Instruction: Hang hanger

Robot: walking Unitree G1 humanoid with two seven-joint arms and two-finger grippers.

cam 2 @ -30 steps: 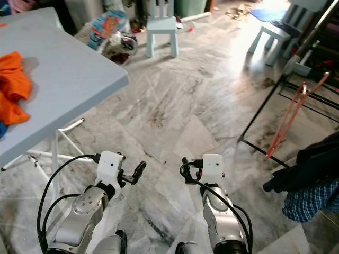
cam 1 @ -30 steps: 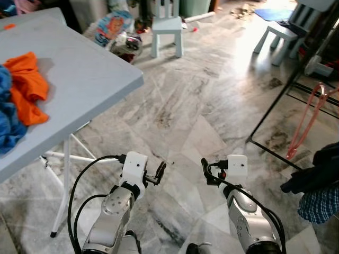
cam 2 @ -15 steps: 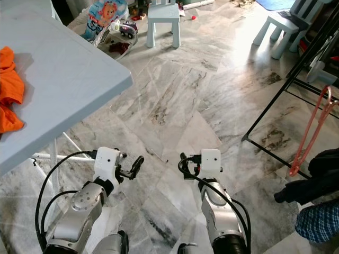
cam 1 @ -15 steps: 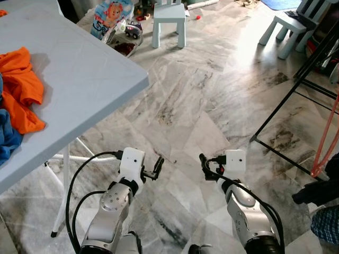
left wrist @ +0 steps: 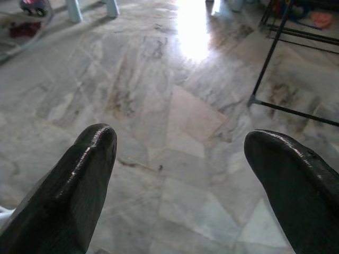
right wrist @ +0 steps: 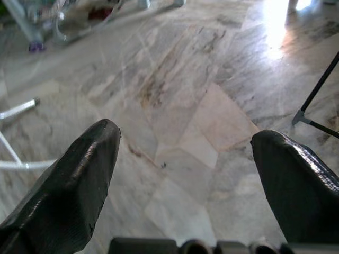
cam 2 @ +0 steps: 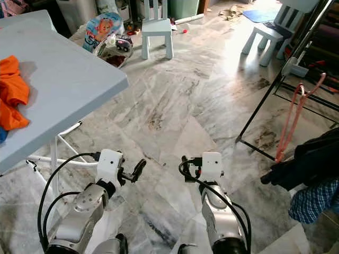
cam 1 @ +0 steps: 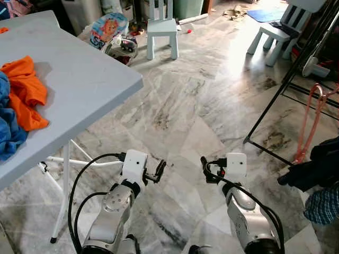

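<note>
Marble floor stretches ahead to the black rack where the pink hanger dangles (light, stiff, best gripped at its shoulder), while left end effector and right end effector hover wide, empty.

Hanger on the right: its lower end slips behind the dark clothes, and what its hook catches is too small to tell. Rack runs off the top edge. Blue cloth on the table is cut by the left edge.
</note>
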